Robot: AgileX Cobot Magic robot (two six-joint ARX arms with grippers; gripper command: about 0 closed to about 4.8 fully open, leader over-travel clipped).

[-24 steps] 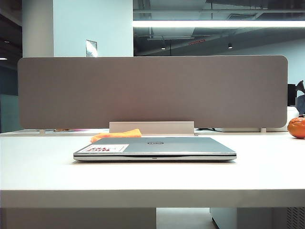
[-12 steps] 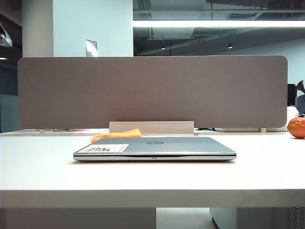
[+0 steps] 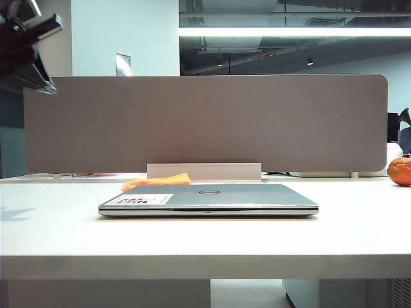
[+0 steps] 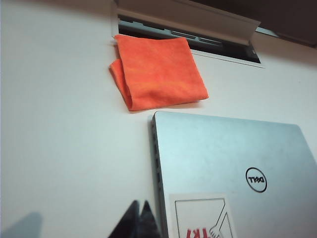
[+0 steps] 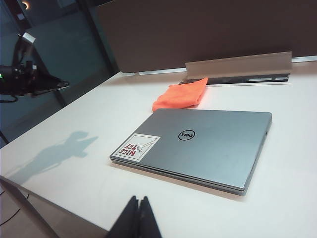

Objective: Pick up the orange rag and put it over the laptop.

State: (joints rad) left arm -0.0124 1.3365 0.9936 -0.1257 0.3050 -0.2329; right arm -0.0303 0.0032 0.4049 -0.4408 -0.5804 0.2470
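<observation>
Lying closed on the white table (image 3: 58, 237), thin silver-grey laptop (image 3: 212, 196) shows a Dell logo and "NICE TRY" sticker (image 5: 135, 148), long axis left-right. Folded bright-orange rag (image 4: 157, 71) sits just beyond its far-left corner. Left gripper (image 4: 139, 218) high at left, right gripper (image 5: 137, 214) near side, both clenched, empty.

White table (image 3: 58, 237), closed laptop (image 3: 218, 196), folded orange rag (image 3: 157, 181) behind, orange ball (image 3: 399, 171)

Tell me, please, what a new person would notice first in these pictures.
First the orange rag, folded on the white table just behind the closed laptop. Then the left gripper, shut, high at the exterior view's upper left. The right gripper, also shut, hangs in front of the laptop.
</observation>
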